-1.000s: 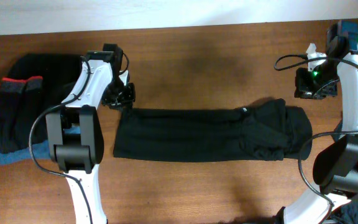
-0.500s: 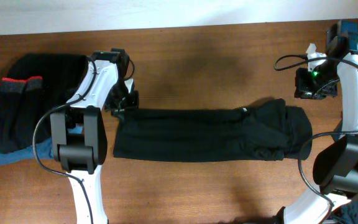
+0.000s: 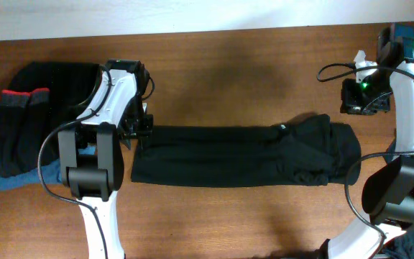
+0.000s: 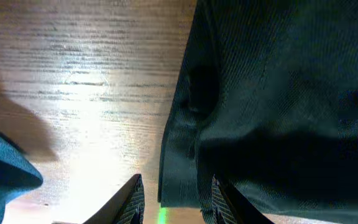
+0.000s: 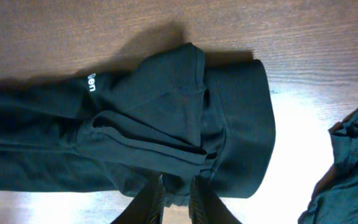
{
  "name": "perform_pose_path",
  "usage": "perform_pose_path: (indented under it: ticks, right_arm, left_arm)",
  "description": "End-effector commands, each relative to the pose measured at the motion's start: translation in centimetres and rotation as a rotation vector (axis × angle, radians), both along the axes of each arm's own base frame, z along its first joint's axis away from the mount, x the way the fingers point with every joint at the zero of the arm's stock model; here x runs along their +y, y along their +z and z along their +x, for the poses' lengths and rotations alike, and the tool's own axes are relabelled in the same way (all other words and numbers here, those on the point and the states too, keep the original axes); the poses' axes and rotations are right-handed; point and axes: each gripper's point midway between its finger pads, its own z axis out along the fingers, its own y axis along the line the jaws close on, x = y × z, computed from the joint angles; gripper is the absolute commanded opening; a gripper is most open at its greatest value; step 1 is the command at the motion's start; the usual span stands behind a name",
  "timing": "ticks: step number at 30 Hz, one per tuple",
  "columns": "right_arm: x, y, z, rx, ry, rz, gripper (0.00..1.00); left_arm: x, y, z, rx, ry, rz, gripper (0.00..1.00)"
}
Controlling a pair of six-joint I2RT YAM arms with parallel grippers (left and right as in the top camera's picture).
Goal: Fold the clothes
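Observation:
The long black trousers lie flat across the middle of the table, with the bunched, folded-over end at the right and a small white logo. They also show in the right wrist view with the logo. My left gripper is down at the trousers' left end. In the left wrist view it is open, and its jaws straddle the hem's edge. My right gripper hangs raised beyond the trousers' right end. Its fingers stand almost together and hold nothing.
A pile of dark clothes, some with red trim, lies at the far left with blue denim under it. Blue fabric shows beside my left gripper. More dark cloth lies at the table's right edge.
My left gripper has moved toward the table's front, from just behind the trousers' left end down onto its hem. The right arm and the trousers have not moved.

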Motion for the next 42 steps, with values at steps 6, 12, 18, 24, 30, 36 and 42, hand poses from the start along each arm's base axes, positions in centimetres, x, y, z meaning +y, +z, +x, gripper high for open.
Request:
perform_pose_path:
  ticks: [6,12,18,24,30,36,42]
  right_arm:
    - [0.2,0.4,-0.2,-0.003,0.011,0.012,0.23]
    - [0.2,0.4,-0.2,-0.002,0.012,0.014,0.25]
    - [0.5,0.4,-0.3,-0.002,0.013,0.028,0.25]
    - [0.5,0.4,-0.3,-0.003,0.013,0.027,0.25]
    - [0.5,0.4,-0.3,-0.003,0.017,0.028,0.26]
    - [0.5,0.1,-0.3,0.003,0.02,0.029,0.26]
    - [0.5,0.0,-0.4,0.006,0.02,0.029,0.26]
  left_arm:
    - [-0.9,-0.8,-1.4,0.03,0.009,-0.025,0.37]
    - [-0.8,-2.9,-3.3,0.081,0.006,-0.016,0.39]
    - [0.6,-2.8,-2.2,0.042,0.004,0.026,0.35]
    - [1.7,-1.5,-0.5,-0.007,0.031,0.038,0.35]
    - [0.7,-0.8,0.3,-0.027,0.009,-0.031,0.41]
    - [-2.4,-0.8,0.5,-0.025,-0.054,-0.242,0.43]
    - [-1.9,-0.9,1.0,-0.044,-0.058,-0.25,0.46]
